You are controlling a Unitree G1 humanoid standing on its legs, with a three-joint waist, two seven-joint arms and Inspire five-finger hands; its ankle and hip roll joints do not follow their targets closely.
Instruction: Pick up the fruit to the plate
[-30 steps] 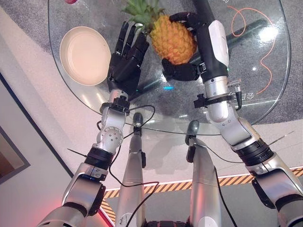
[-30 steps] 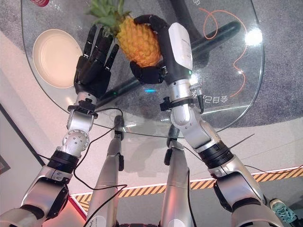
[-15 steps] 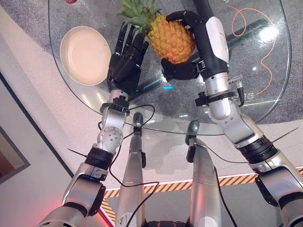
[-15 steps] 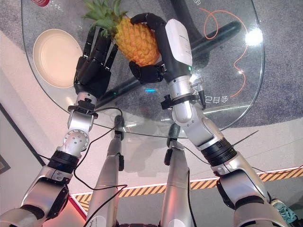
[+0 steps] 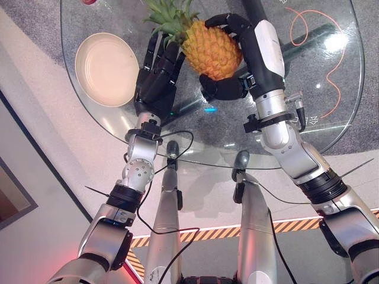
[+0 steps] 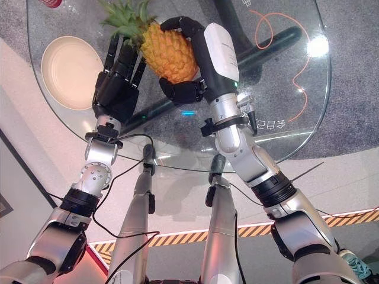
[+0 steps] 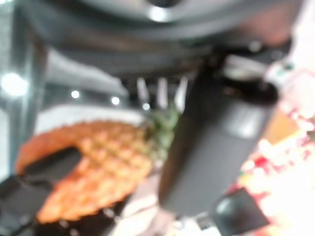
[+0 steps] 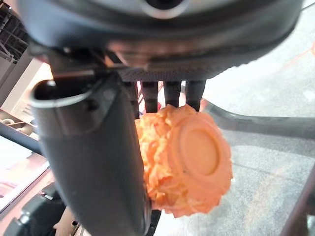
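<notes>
Starting at the far left, I see the cream plate (image 5: 106, 69) sitting empty on the round glass tabletop (image 5: 331, 112), well clear of my left fingers (image 5: 155, 50). A red object (image 5: 89, 2) peeks in at the tabletop's far edge beyond the plate; I can't tell what it is. My left hand (image 5: 155, 83) is next, palm flat, fingers straight and spread, their tips just under the pineapple's green crown, standing between the fruit and the plate. I can't tell whether they touch the leaves. The pineapple (image 5: 212, 50) is lifted off the glass, crown tilted toward the left hand. My right hand (image 5: 240, 56) is clamped on it, fingers curled over the top and thumb under its base. Past the right fingers an orange line is drawn in a loop on the glass.
</notes>
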